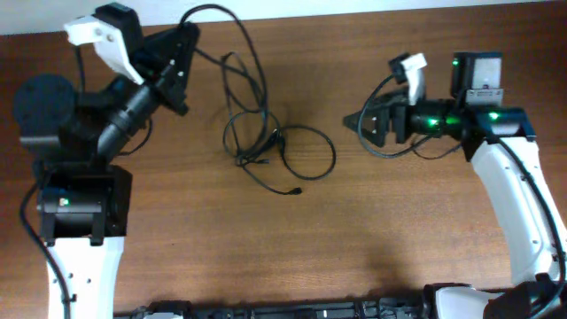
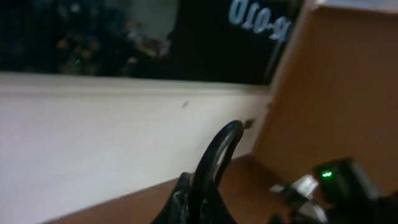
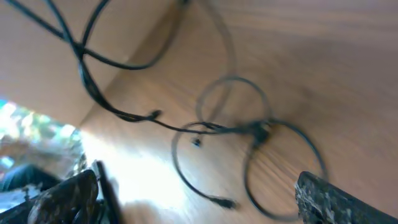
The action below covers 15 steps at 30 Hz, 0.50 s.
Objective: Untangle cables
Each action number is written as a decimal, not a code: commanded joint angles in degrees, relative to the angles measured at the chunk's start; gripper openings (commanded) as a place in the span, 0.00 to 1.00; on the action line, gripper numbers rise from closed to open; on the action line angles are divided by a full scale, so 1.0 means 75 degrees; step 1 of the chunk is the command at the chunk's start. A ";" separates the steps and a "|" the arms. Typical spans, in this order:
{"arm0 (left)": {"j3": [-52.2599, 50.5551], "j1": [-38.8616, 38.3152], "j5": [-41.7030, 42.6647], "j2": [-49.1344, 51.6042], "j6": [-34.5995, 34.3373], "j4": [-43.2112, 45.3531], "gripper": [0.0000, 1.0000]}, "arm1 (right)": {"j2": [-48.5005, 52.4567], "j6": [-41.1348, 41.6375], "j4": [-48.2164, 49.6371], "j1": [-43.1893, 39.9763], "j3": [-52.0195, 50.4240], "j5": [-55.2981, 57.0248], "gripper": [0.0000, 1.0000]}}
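The cables (image 1: 266, 142) are thin black cords lying in a loose tangle of loops at the middle of the wooden table, with a small plug end (image 1: 297, 190) pointing toward the front. One cord rises from the tangle in a high arc (image 1: 221, 13) to my left gripper (image 1: 188, 37). In the left wrist view that gripper (image 2: 199, 205) is shut on the cord (image 2: 219, 149), which loops up out of the fingers. My right gripper (image 1: 350, 120) hovers right of the tangle. In the right wrist view it (image 3: 196, 186) is open and empty, with the looped cables (image 3: 230, 127) ahead of it.
The table's far edge (image 1: 354, 13) meets a white wall close behind the left gripper. Thicker black wires (image 1: 383, 89) hang on the right arm. The right arm with its green light (image 2: 333, 177) shows in the left wrist view.
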 commanded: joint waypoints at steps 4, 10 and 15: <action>0.0108 -0.0784 0.0204 0.0149 -0.0425 0.0466 0.00 | 0.0032 0.0627 0.1612 0.1084 0.0055 -0.0638 0.99; 0.0108 -0.1259 0.0329 0.0184 -0.0423 0.0627 0.00 | 0.0032 0.1515 0.3057 0.1582 0.0055 -0.0667 0.99; 0.0108 -0.1763 0.0516 0.0286 -0.0423 0.0632 0.00 | 0.0032 0.1644 0.3923 0.1760 0.0058 -0.0927 0.99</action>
